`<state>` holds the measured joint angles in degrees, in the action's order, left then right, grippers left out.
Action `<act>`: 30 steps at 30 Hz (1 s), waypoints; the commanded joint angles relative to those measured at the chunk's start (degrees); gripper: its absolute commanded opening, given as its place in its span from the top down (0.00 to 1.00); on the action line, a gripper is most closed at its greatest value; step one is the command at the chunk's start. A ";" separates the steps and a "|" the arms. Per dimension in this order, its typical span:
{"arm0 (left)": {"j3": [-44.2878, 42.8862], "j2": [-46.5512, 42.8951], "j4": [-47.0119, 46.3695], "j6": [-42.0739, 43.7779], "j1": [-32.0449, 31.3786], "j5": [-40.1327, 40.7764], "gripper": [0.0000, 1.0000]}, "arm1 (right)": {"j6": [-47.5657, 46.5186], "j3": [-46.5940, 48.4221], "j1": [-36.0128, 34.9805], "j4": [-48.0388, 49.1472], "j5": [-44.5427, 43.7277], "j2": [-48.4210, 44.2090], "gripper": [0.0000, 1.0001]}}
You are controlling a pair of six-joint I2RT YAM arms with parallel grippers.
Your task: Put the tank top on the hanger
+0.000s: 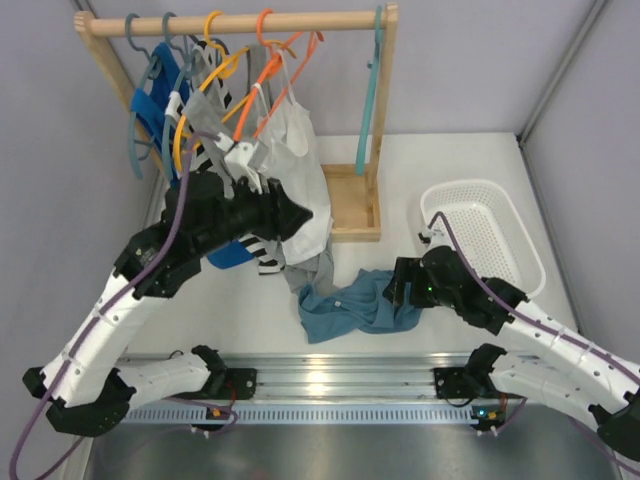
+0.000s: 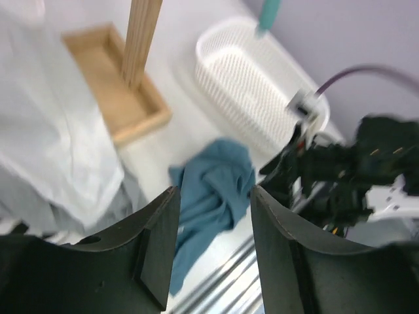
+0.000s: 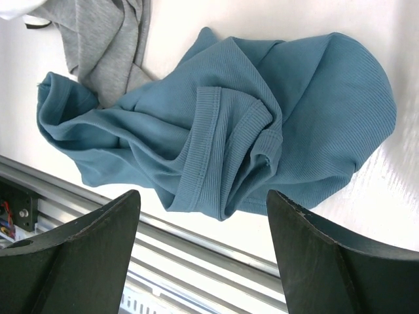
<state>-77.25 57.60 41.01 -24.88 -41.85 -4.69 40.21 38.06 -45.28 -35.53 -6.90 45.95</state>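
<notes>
The tank top (image 1: 345,308) lies crumpled on the white table in front of the rack. It also shows in the left wrist view (image 2: 216,167) and fills the right wrist view (image 3: 262,111). The hanger (image 1: 371,95) hangs alone at the right end of the wooden rod; its lower end shows in the left wrist view (image 2: 268,13). My left gripper (image 1: 304,213) is open and empty, held up by the hanging clothes, with the top seen between its jaws (image 2: 214,191). My right gripper (image 1: 392,285) is open and empty just above the top's right edge (image 3: 203,196).
The wooden rack (image 1: 240,22) holds orange and grey-blue hangers with a royal-blue top (image 1: 152,105) and a white top (image 1: 300,160). A grey garment (image 3: 108,39) lies beside the tank top. A white basket (image 1: 490,235) stands at the right. The rack's base tray (image 1: 355,205) is behind.
</notes>
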 commanded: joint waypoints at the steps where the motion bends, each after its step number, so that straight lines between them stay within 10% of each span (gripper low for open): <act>1: -13.24 6.43 -1.02 5.71 0.18 1.70 0.48 | -1.18 3.51 -0.87 2.04 -0.58 0.80 0.23; 11: -33.92 23.60 -18.84 12.93 -0.52 15.32 0.37 | -0.57 2.19 -0.87 1.34 -1.02 -1.21 0.23; 30: -33.49 31.16 -31.26 20.48 -4.47 16.89 0.36 | 0.75 -0.36 -0.87 3.54 0.74 -1.48 0.24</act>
<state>-109.10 86.91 13.10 -7.88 -45.15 10.44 40.38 38.11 -45.28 -34.74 -6.57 44.71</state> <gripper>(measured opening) 0.645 0.762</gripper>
